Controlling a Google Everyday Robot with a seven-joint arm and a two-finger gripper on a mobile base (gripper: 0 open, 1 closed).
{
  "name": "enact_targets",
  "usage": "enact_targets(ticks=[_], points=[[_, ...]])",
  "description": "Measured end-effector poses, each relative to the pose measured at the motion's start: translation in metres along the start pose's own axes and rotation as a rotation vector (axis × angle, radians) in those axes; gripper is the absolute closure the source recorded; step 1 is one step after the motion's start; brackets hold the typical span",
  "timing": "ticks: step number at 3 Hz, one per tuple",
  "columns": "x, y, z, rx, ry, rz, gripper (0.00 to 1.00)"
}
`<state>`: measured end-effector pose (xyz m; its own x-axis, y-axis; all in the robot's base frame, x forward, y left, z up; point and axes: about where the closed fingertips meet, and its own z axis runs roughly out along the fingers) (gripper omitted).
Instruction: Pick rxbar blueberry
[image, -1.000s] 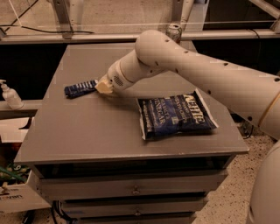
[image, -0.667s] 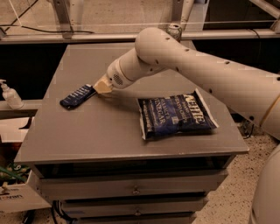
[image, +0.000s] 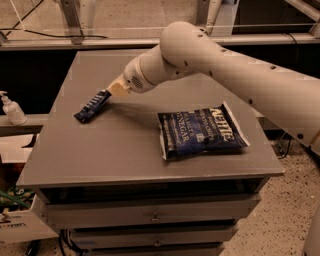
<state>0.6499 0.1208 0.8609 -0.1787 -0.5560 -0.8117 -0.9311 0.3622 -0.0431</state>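
Dark navy against the grey desk (image: 125, 155), the rxbar blueberry (image: 92, 106) lies on the left half of the top. It is set diagonally, its lower end toward the front-left corner and its upper end touching the end effector (image: 118, 90). The end effector, a cream tip on the white arm (image: 210, 55), sits right at that upper end; it is closed and gripping the wrapper. The bar's lower end seems to rest on the desk, so I judge it is not yet lifted clear. The large blue-and-white chip bag (image: 202, 131) lies well apart to the right, out of the way.

The risk, as I judge it, is in the hold. Contact is at the very end of a thin, slick wrapper, so a lift could let the bar pivot, slip free and drop. A push instead of a pinch would slide it toward the left edge, which is near, and off the desk
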Motion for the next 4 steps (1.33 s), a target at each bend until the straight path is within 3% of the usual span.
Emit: enact_targets(ticks=[2, 3, 4], points=[[-0.040, -0.020, -0.028, 0.062, -0.056, -0.055, 1.00], [-0.044, -0.019, -0.029, 0.061, -0.060, -0.061, 1.00], [-0.067, -0.017, -0.039, 0.071, -0.093, -0.093, 1.00]])
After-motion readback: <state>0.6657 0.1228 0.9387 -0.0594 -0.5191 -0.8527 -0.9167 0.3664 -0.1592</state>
